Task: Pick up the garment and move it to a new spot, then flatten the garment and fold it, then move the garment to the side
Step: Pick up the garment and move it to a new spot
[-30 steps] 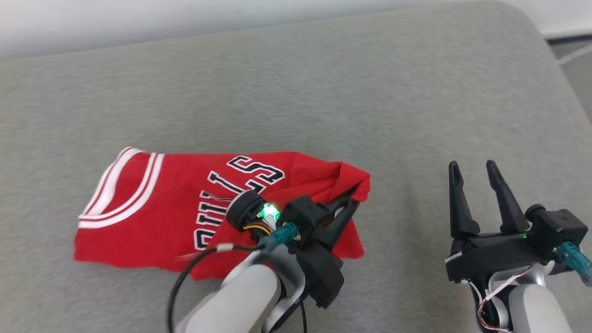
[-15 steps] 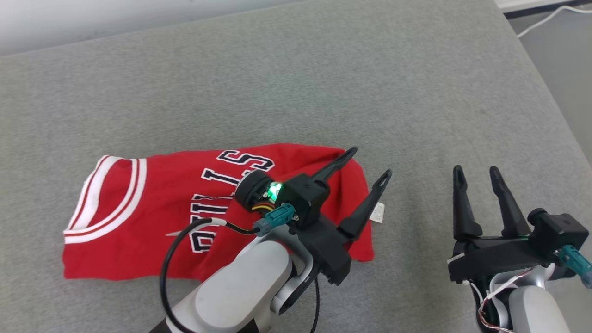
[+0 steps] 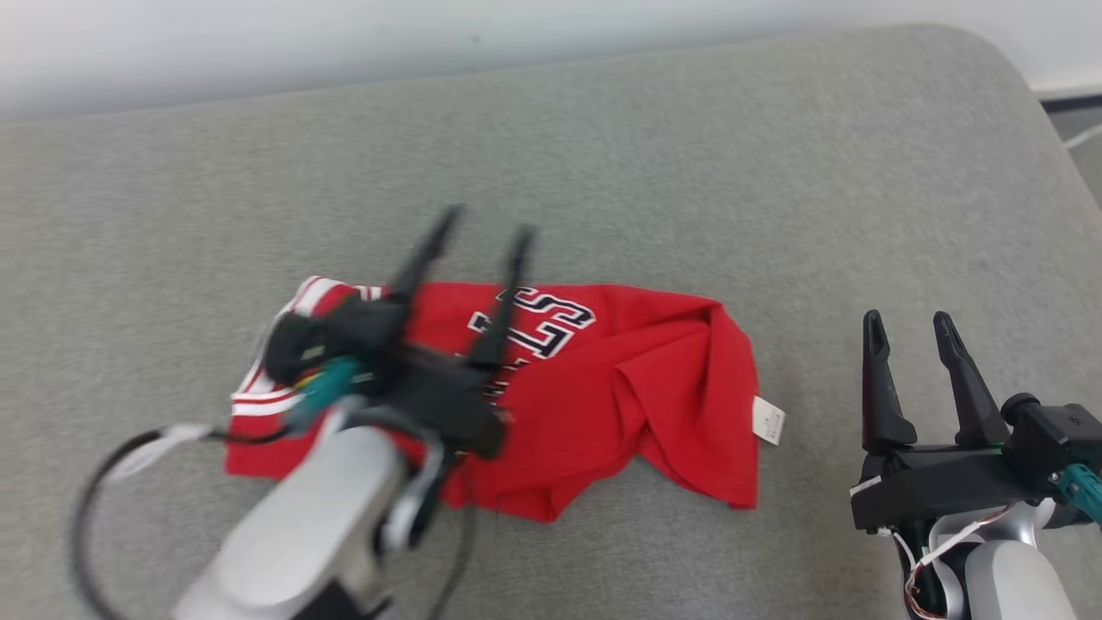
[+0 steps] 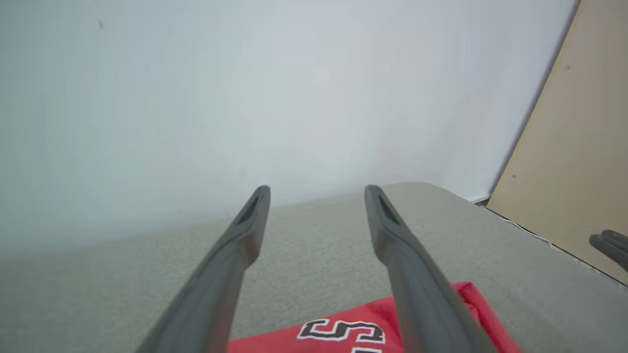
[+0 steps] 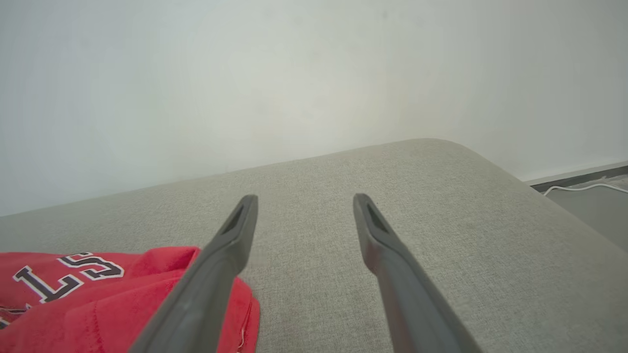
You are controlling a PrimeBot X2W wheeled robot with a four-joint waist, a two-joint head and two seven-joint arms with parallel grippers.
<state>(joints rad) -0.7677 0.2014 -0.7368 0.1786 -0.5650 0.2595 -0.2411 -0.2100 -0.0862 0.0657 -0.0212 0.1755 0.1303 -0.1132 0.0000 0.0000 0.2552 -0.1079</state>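
Note:
The garment [image 3: 637,396] is a red basketball jersey with white-trimmed dark letters, lying rumpled on the grey cushion [image 3: 603,155]. A white tag sticks out at its right edge. My left gripper [image 3: 485,224] hovers open over the jersey's left half, blurred, its fingers reaching past the far hem with nothing between them. In the left wrist view the jersey [image 4: 353,333] lies under the open left gripper [image 4: 316,189]. My right gripper [image 3: 908,319] stands open and empty to the right of the jersey. The right wrist view has the jersey [image 5: 88,304] at lower left, beside the right gripper [image 5: 304,198].
A pale wall [image 3: 344,43] runs behind the cushion. The cushion's rounded right end drops to the floor, where a white cable [image 5: 584,187] lies. A tan board [image 4: 574,147] leans at the right in the left wrist view.
My left gripper has let go of the jersey's right corner, opened, and swung left and up over the jersey. The corner has dropped flat. The head camera has shifted. The right gripper stays open.

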